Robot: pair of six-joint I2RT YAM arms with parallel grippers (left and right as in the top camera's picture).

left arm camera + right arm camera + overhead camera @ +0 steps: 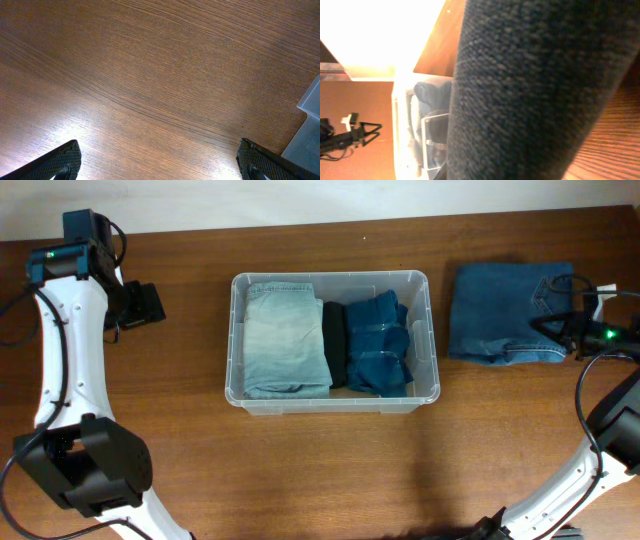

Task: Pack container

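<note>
Dark blue folded denim jeans blocking our right wrist view, our right gripper clamped on their edge, large clear rectangular plastic container to its left, folded clothes inside, our left gripper wide apart above brown wooden table

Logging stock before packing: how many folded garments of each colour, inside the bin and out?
Light blue jeans: 1
Black garment: 1
Dark blue denim: 2, a packed pair in the container and a loose pair outside it
Total: 4
</note>
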